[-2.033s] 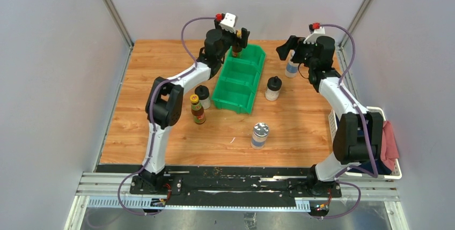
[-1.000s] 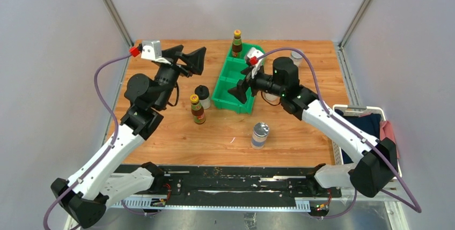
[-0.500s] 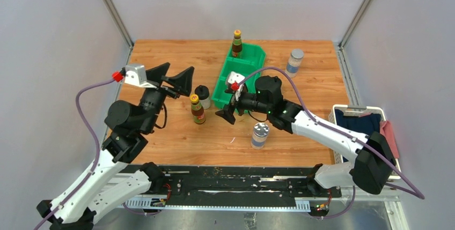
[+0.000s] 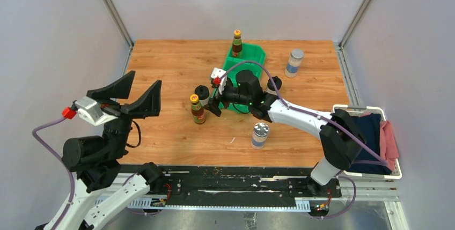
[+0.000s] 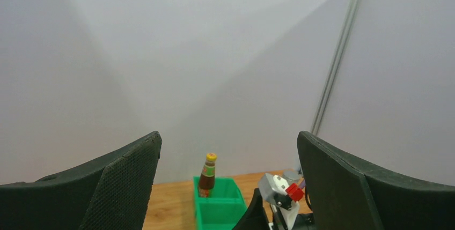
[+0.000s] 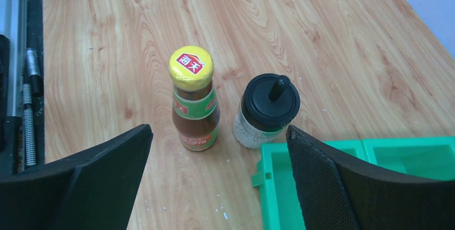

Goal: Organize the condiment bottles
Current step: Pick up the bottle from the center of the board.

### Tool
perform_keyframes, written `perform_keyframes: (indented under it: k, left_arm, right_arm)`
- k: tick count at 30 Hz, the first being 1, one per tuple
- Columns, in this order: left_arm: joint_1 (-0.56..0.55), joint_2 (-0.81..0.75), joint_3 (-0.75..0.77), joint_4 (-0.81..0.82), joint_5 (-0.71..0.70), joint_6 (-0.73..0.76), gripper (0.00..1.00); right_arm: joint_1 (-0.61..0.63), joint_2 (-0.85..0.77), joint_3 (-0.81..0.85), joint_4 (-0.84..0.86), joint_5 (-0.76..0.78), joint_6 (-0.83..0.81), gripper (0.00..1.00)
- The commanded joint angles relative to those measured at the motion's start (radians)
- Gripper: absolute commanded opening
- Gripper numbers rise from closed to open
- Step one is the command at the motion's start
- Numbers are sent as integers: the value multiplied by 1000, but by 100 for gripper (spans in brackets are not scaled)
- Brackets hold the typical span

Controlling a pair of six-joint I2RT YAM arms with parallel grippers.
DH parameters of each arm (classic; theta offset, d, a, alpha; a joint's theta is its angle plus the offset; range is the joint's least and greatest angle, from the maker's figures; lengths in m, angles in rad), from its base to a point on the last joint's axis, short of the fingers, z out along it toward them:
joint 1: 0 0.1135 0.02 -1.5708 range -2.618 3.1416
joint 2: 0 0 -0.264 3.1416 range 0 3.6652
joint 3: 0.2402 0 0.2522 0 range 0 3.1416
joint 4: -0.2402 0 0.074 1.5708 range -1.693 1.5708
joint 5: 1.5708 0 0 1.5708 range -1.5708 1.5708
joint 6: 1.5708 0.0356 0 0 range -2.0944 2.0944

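The right gripper [image 6: 218, 133] has its jaws wide and empty above a slim brown yellow-capped sauce bottle [image 6: 194, 115] and a clear black-capped shaker [image 6: 265, 112]. These stand side by side on the wooden table [image 4: 161, 64], just left of the green plastic bin [image 6: 322, 155]. The left gripper [image 4: 142, 88], raised near-left, has its jaws wide and empty too. Another brown bottle [image 4: 236, 43] stands seemingly in the bin's far compartment.

Overhead, wrist views; green bin [image 4: 255, 54] shared

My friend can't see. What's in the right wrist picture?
A yellow-capped brown sauce bottle stands upright on the wooden table beside a black-capped shaker. The open right gripper frames them; a green bin shows at lower right.
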Motion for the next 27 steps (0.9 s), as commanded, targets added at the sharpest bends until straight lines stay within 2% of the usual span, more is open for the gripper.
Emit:
perform_keyframes:
  k: [1, 15, 27]
  left_arm:
    - [-7, -38, -47, 29, 87, 90, 100]
    - [-7, 12, -56, 86, 263, 115, 100]
    - [-7, 8, -86, 102, 250, 113, 100]
  right_arm:
    - [9, 45, 54, 38, -15, -46, 99]
    - [8, 80, 65, 55, -49, -93, 100]
    - [2, 141, 105, 111, -135, -55, 100]
